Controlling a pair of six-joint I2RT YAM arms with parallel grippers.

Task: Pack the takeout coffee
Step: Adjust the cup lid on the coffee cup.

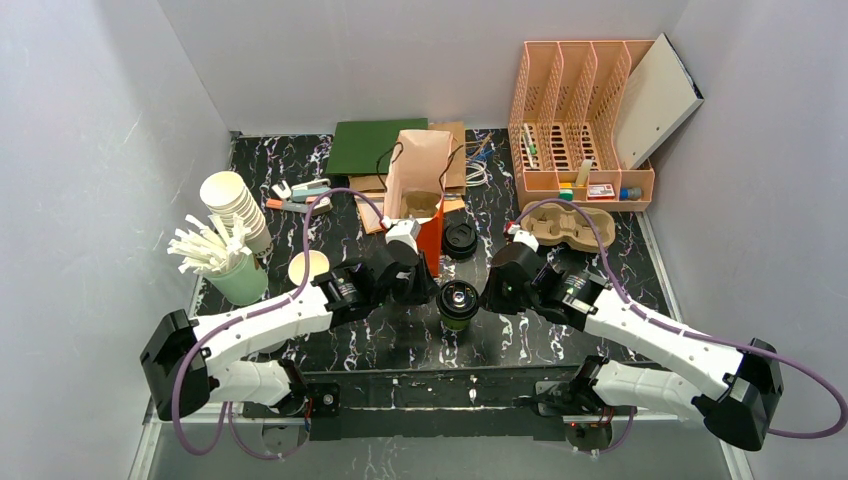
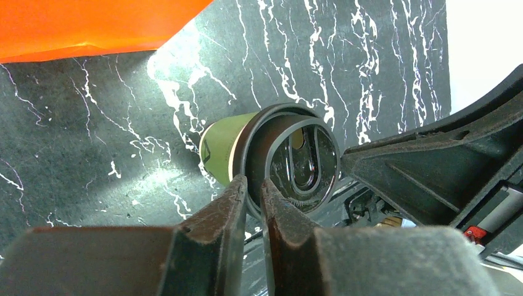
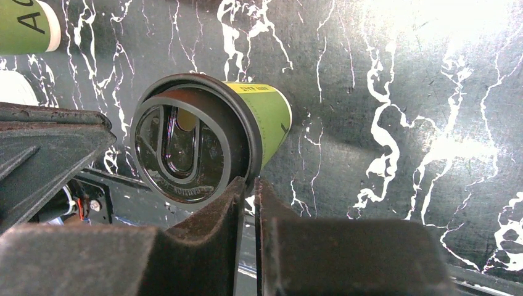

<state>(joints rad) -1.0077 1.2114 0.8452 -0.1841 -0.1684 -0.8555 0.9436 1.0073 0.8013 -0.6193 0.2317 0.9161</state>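
Observation:
The takeout coffee (image 1: 457, 318), a light green cup with a black lid, stands upright on the marble tabletop between my two arms. My left gripper (image 1: 431, 292) meets it from the left and my right gripper (image 1: 487, 292) from the right. In the left wrist view the cup (image 2: 219, 148) shows its lid (image 2: 302, 160). The left gripper (image 2: 253, 186) is nearly shut, pinching the lid's rim. In the right wrist view the cup (image 3: 268, 117) and its lid (image 3: 185, 148) sit just beyond the right gripper (image 3: 248, 183). That gripper is also nearly shut, on the rim's opposite edge.
An open orange paper bag (image 1: 420, 170) stands behind the cup, with loose black lids beside it. A lidless cup (image 1: 309, 268), stacked white cups (image 1: 235, 205) and a cup of stirrers (image 1: 225, 262) are at left. A cardboard carrier (image 1: 568, 228) and an orange rack (image 1: 580, 120) are at right.

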